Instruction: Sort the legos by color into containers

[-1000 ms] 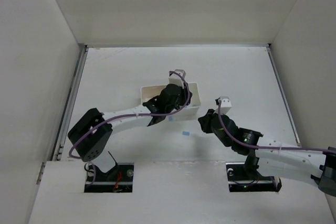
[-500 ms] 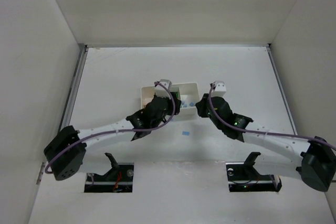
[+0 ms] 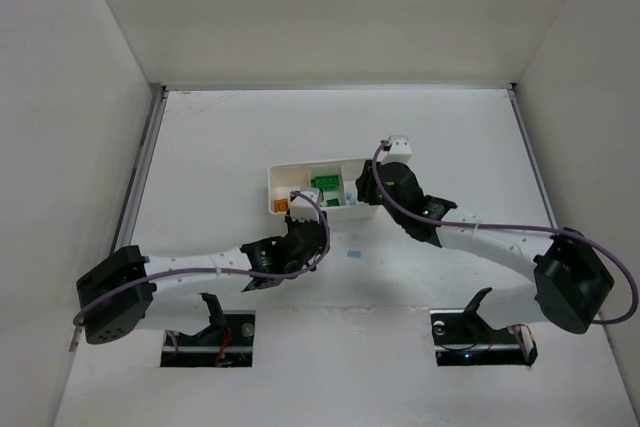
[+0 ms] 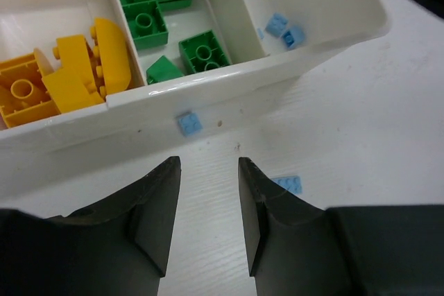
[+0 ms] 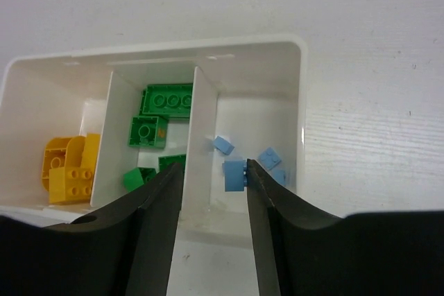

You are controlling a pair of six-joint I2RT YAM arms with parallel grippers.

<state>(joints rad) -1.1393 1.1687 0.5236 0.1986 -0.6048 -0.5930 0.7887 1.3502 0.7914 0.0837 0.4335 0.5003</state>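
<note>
Tray (image 4: pixel 83 121): mid-worktop, compartments yellow, green, blue.
Right jaws: apart over blue compartment (image 5: pixel 258 117), blue lego (image 5: pixel 235 175) between them. Lift straight, clear of divider.
Left jaws: apart, empty. Centre over loose blue lego (image 4: pixel 287 184) on the near-edge side.

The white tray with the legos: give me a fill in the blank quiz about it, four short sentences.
The tray is divided into ____ compartments.
Its middle compartment holds only ____ legos.
Two light blue legos lie outside the tray, on the ____ near the left hand.
The right hand hangs over the end compartment that holds the ____ bricks.
Missing words: three; green; table; light blue.
</note>
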